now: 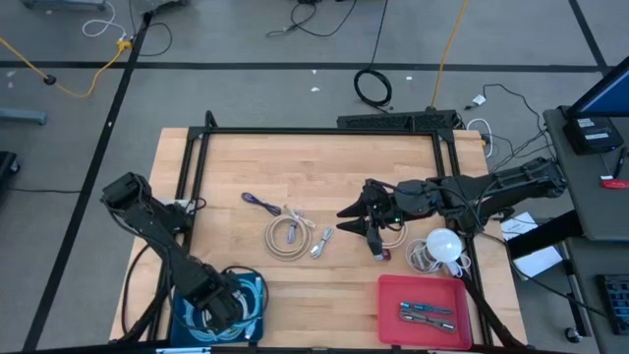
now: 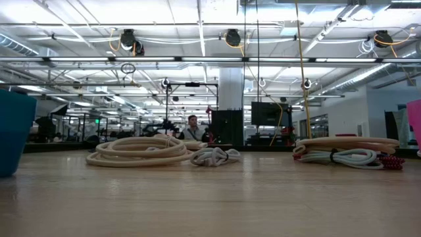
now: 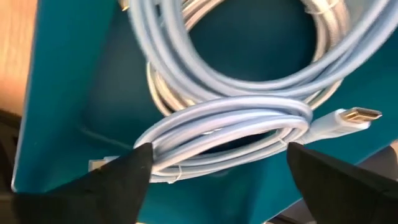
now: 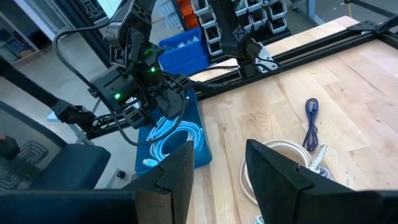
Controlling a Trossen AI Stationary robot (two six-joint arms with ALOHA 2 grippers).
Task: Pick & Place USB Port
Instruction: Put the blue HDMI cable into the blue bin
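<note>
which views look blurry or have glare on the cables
Left wrist view: the light blue cables in the blue bin are soft, sitting very close to the lens. Low view: the near table blurs; ceiling lights glare. High view: even light, no glare on the beige cable coil.

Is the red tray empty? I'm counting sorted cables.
No: in the high view the red plastic tray at the table's near right holds a couple of pen-like tools, not cables.
</note>
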